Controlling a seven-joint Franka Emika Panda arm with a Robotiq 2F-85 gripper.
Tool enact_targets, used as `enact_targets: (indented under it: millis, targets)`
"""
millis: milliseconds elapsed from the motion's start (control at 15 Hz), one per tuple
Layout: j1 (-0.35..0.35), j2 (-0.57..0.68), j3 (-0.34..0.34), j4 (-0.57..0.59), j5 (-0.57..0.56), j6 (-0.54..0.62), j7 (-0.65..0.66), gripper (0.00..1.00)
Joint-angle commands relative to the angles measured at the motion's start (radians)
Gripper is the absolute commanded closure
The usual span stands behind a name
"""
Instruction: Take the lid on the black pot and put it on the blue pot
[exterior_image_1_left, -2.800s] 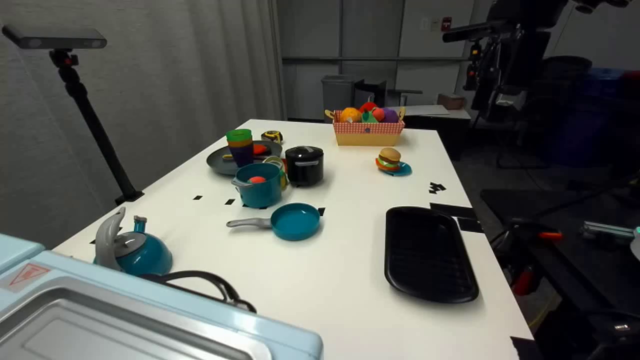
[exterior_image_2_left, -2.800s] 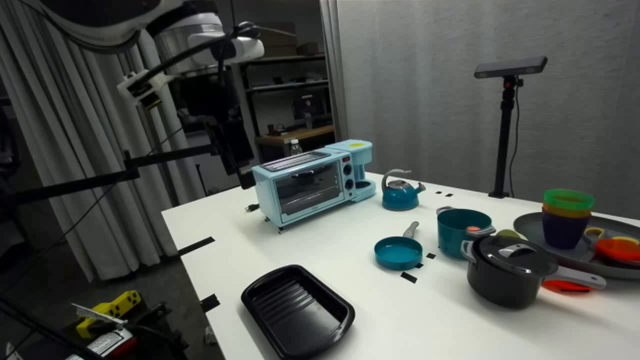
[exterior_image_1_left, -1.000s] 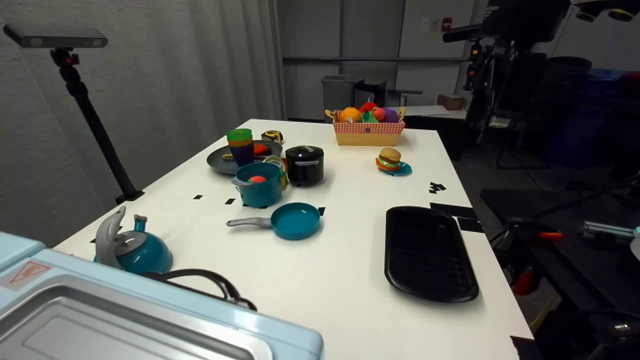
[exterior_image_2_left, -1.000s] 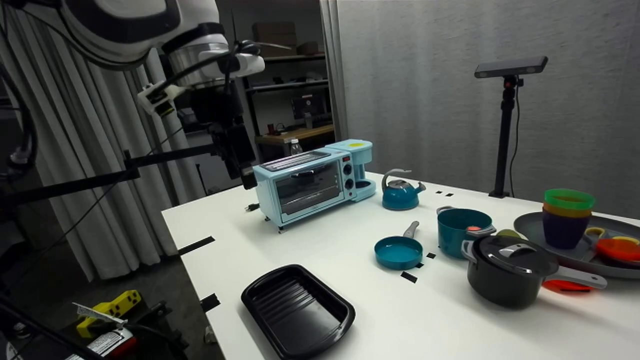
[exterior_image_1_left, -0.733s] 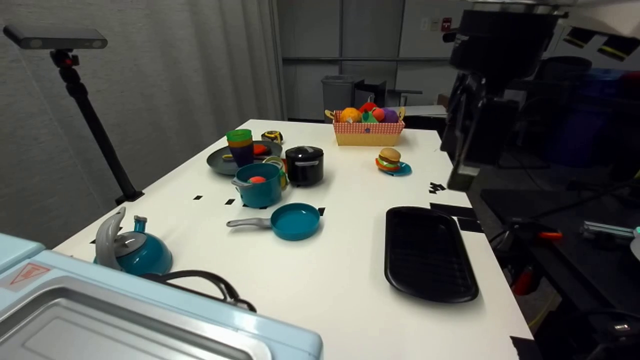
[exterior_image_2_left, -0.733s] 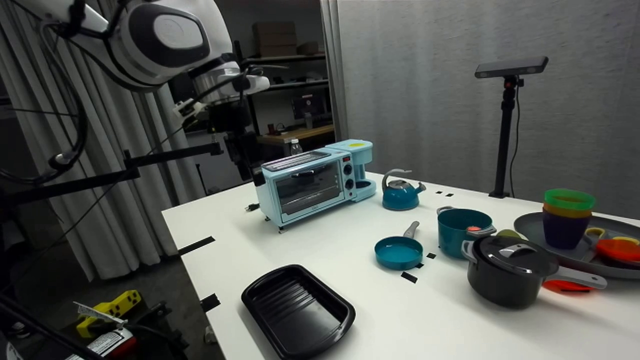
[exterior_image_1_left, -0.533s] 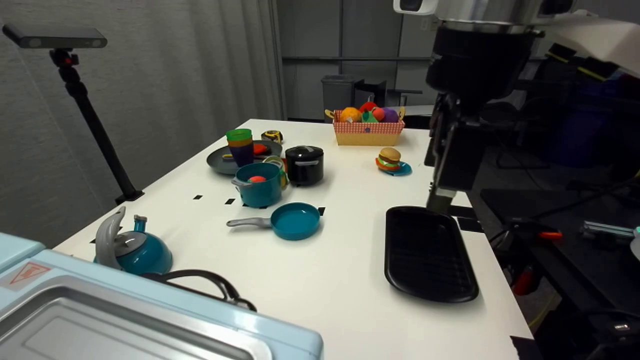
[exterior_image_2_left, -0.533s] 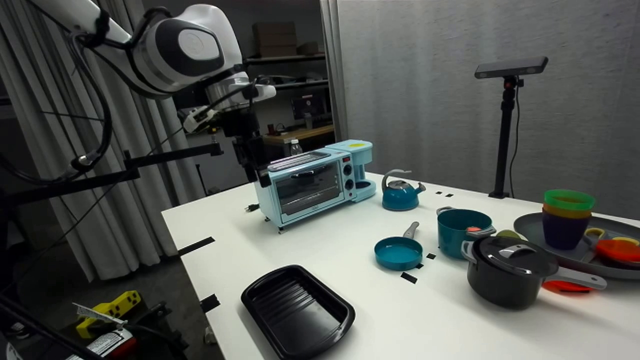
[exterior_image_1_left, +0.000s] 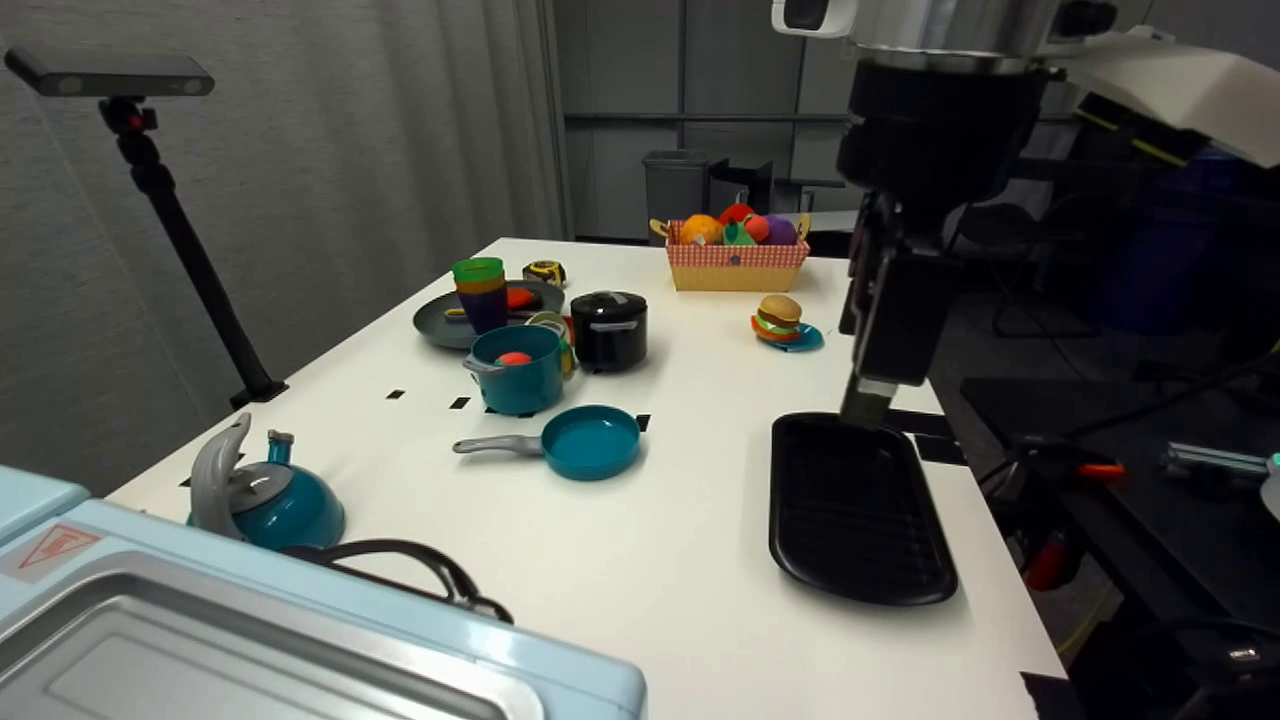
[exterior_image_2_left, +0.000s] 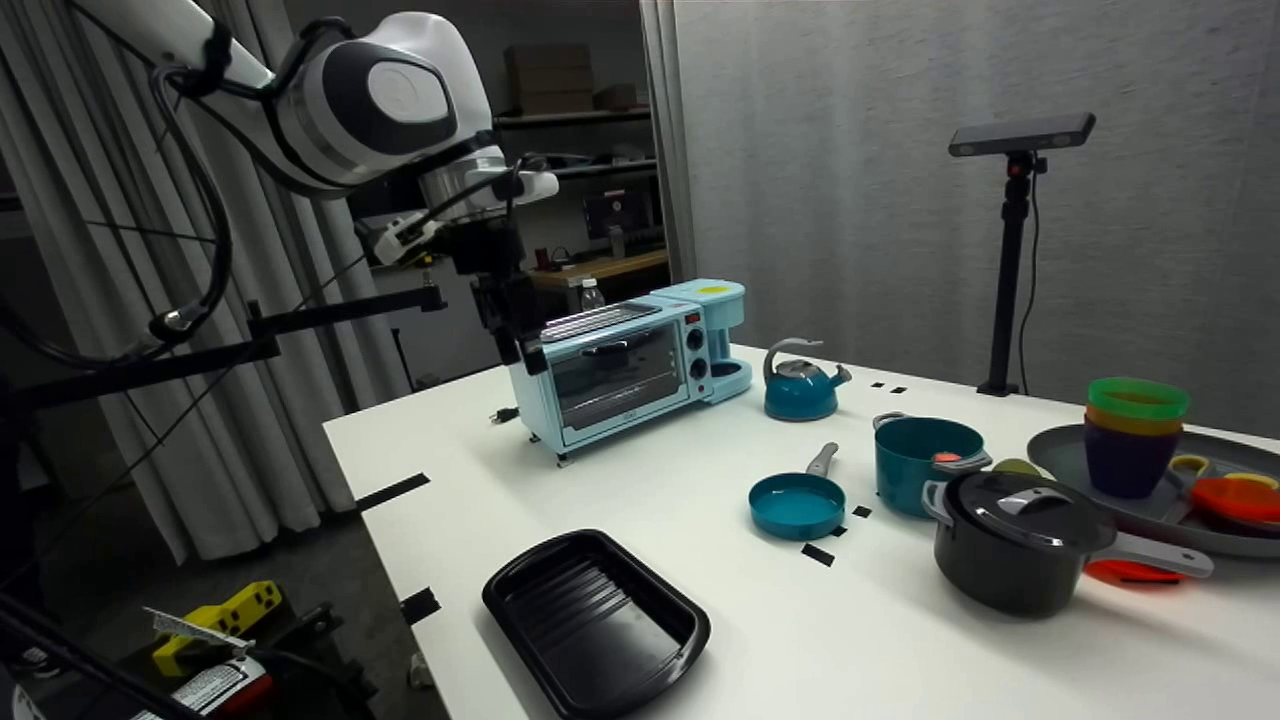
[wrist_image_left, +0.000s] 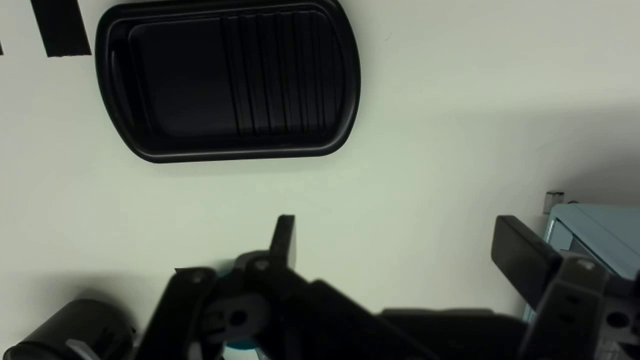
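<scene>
The dark round lid (exterior_image_2_left: 1030, 512) with a grey handle sits on the black pot (exterior_image_2_left: 995, 572); lid (exterior_image_1_left: 608, 301) and black pot (exterior_image_1_left: 610, 345) show in both exterior views. The black pot (wrist_image_left: 87, 322) also shows at the lower left in the wrist view. The blue pot (exterior_image_1_left: 527, 388) stands uncovered beside the black pot, with an orange-red item inside; it also shows in an exterior view (exterior_image_2_left: 905, 478). My gripper (wrist_image_left: 395, 222) is open and empty, above the table near the black tray and the oven, well apart from both pots. It shows in both exterior views (exterior_image_1_left: 865, 400) (exterior_image_2_left: 530, 357).
A black tray (wrist_image_left: 225, 80) lies at the table edge. A teal frying pan (exterior_image_1_left: 590, 445) lies before the blue pot. A light-blue toaster oven (exterior_image_2_left: 625, 365) and kettle (exterior_image_2_left: 800, 395) stand near the gripper's side. A grey plate (exterior_image_1_left: 440, 325) with stacked cups (exterior_image_1_left: 482, 300) is behind the pots.
The arm has come down and inward over the table near the tray, entering more of the exterior views, with only a small shift in the last half second. The pots, lid and other objects have not moved.
</scene>
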Motion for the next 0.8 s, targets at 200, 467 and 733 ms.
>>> enact_targets:
  millis: [200, 467, 733]
  targets:
    - [0.003, 0.043, -0.079, 0.032, -0.068, 0.003, 0.086, 0.00]
    - [-0.042, 0.076, -0.163, 0.071, -0.154, 0.007, 0.166, 0.00]
    - [-0.069, 0.107, -0.235, 0.130, -0.218, 0.017, 0.243, 0.00]
